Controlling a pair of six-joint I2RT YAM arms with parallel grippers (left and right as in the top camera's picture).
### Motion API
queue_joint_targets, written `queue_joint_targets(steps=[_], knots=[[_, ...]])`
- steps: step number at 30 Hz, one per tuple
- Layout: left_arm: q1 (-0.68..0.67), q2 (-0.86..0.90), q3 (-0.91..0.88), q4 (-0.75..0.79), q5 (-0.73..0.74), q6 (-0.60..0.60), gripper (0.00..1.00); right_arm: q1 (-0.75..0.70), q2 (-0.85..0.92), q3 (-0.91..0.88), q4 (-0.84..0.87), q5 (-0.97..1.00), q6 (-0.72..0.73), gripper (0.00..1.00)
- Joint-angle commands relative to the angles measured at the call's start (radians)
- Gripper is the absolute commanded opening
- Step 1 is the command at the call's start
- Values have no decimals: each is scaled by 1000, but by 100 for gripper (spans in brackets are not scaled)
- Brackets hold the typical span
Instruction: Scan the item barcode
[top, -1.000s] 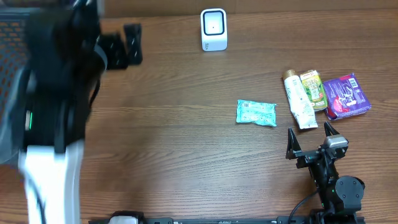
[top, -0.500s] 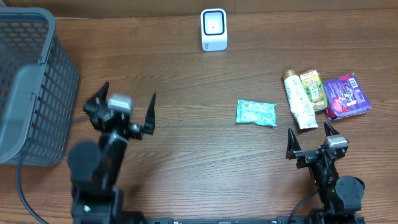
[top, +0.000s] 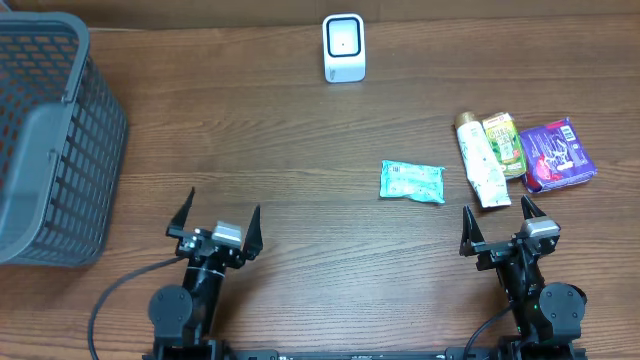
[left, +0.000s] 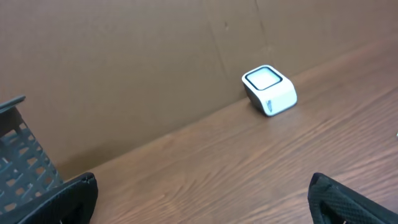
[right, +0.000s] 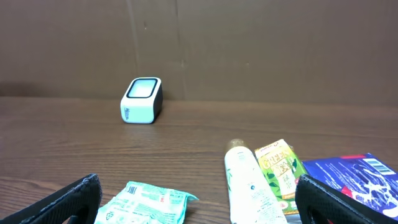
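Both arms are sitting low at the near edge of the desk (top: 300, 280), nothing held. The left fingers (top: 251, 228) are standing spread wide with bare wood between them. The right fingers (top: 468, 235) are spread wide too and gripping nothing.

The scanner (top: 344, 47) is standing upright at the far edge, its window facing the arms, probably so a barcode can be shown to it from either side. The green packet (top: 411, 181) is lying flat and alone mid-desk, apart from the rest, so it looks like the item to scan. It is lying nearer the right arm, which is likely making the pick.

A white tube (top: 482, 160), a green carton (top: 503, 138) and a purple pack (top: 556, 153) are lying side by side at the right, touching or nearly so, apparently waiting. The grey basket (top: 60, 130) is sitting far left, likely for finished items.

Hard to tell: no barcode is showing clearly on the green packet, the print is too small. The right wrist view is cutting off the packet's near edge and the purple pack's right side. The left wrist view is showing only the scanner and a corner of the basket; the items are out of its frame. The basket is running off the overhead's left edge.
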Motion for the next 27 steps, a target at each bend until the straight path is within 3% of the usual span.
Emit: queue_joint_targets(steps=[1,5,9,27], knots=[[6,-63,-66,-10,5,51,100,6,-11,-11,5,5,-1,100],[6,-117,-63,-164,3,43,100,5,-11,-11,5,5,-1,100],[6,-156,-63,-145,0,-48,99,6,-11,-11,5,5,-1,100],[6,-153,-63,-154,0,-48,100,6,-11,-11,5,5,-1,100]])
